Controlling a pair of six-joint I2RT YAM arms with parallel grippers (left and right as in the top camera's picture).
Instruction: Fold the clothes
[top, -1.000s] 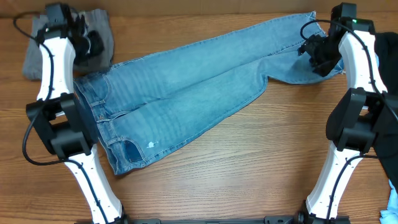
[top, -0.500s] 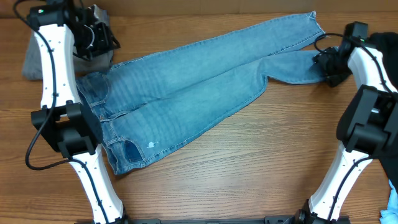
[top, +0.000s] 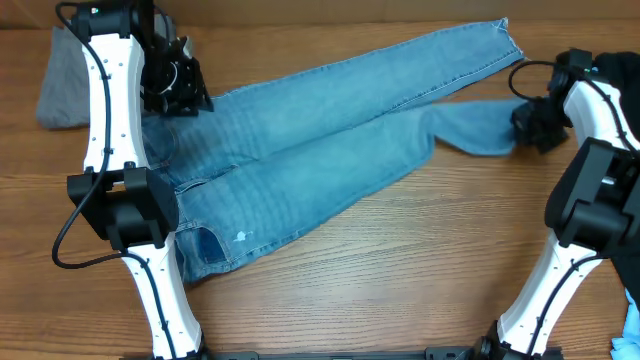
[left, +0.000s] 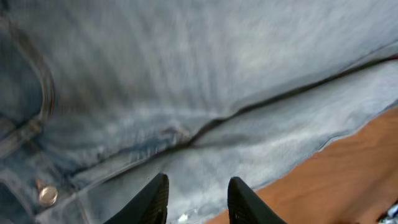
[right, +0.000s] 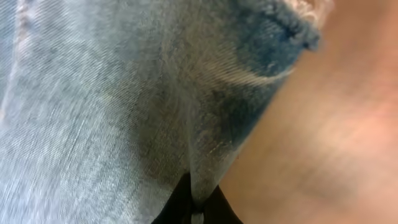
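Observation:
The light blue jeans (top: 300, 130) lie flat and slanted across the wooden table, waist at the lower left, one leg reaching to the far right corner. My left gripper (top: 178, 92) hovers over the hip area near the waist. In the left wrist view it (left: 198, 200) stands open above the denim (left: 205, 74), with nothing between its fingers. My right gripper (top: 522, 125) is at the end of the nearer leg. In the right wrist view it (right: 198, 202) is shut on a pinched fold of the denim (right: 124, 112), close to the frayed hem (right: 298, 15).
Grey trousers (top: 58, 95) lie bunched at the far left corner, behind the left arm. A black garment (top: 625, 65) sits at the right edge beside the right arm. Bare wood (top: 420, 270) stretches in front of the jeans.
My left gripper moved from over the grey trousers rightward and nearer, onto the jeans' hip. My right gripper closed on the end of the nearer leg, which shifted slightly.

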